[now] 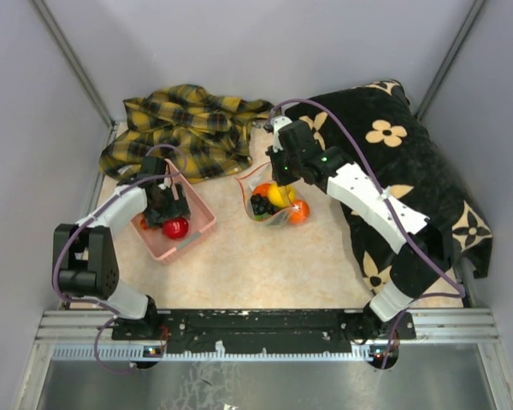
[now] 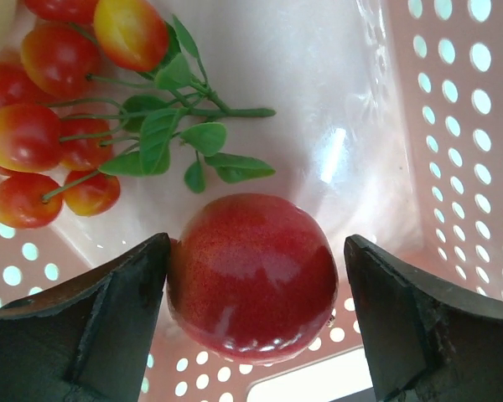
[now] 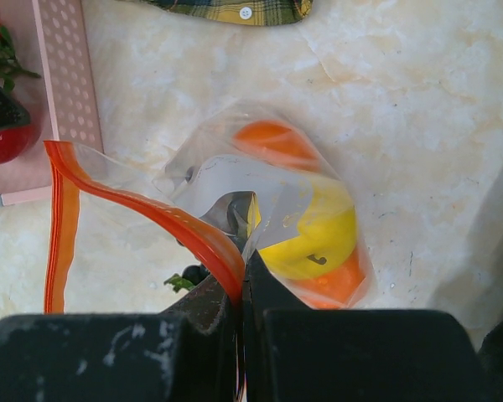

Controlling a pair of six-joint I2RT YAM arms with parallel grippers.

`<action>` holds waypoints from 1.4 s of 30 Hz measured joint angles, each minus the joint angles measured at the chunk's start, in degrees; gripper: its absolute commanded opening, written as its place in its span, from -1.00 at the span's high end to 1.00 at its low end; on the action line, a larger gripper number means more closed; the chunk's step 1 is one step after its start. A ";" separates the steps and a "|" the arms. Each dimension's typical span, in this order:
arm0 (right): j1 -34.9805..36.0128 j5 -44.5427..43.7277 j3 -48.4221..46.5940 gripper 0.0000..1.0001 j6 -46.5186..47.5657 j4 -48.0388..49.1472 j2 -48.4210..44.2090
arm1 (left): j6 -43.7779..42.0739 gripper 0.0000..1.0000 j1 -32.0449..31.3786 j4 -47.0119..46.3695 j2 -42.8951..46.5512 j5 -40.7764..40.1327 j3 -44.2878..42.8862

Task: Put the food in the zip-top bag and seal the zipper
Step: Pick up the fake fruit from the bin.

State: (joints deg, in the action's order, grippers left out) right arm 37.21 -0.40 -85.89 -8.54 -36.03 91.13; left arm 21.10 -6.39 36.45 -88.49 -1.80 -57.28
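A red apple (image 2: 251, 276) lies in the pink basket (image 1: 203, 224) beside a sprig of small red-yellow tomatoes (image 2: 50, 134) with green leaves. My left gripper (image 2: 256, 251) is open and lowered into the basket, with one finger on each side of the apple. The left finger touches it and the right finger stands apart. The zip-top bag (image 3: 277, 193) lies mid-table and holds a yellow lemon (image 3: 318, 239), orange balls (image 3: 268, 138) and dark grapes (image 1: 260, 205). My right gripper (image 3: 243, 280) is shut on the bag's red zipper (image 3: 151, 209), holding the mouth up and open.
A yellow plaid cloth (image 1: 188, 128) is bunched at the back left. A black cloth with cream flowers (image 1: 410, 171) covers the right side under my right arm. Grey walls close in the table on three sides.
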 measured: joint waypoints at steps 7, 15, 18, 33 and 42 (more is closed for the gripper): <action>0.00 0.02 0.00 1.00 0.00 0.02 0.00 | 0.09 -0.84 -1.81 0.00 -0.15 0.50 1.97; 0.00 0.02 0.00 1.00 -0.04 0.02 0.00 | 0.72 -0.54 -3.74 -0.02 -0.96 1.01 2.64; 0.00 0.02 0.00 1.00 -0.04 0.02 0.00 | 1.14 -0.43 -4.02 -0.02 -0.28 1.01 2.86; 0.00 0.02 -0.04 1.00 0.11 -0.07 0.00 | 5.35 -0.31 -7.32 -1.03 23.02 4.87 2.99; 0.44 -1.77 -1.03 1.00 1.53 -0.92 -0.02 | 11.50 -0.31 -19.98 -11.10 29.86 6.14 3.78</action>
State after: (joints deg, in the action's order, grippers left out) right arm 37.65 -2.17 -86.91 -7.01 -36.95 91.11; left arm 32.60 -26.37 25.34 -58.63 4.34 -53.49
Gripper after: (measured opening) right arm 0.005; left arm 0.798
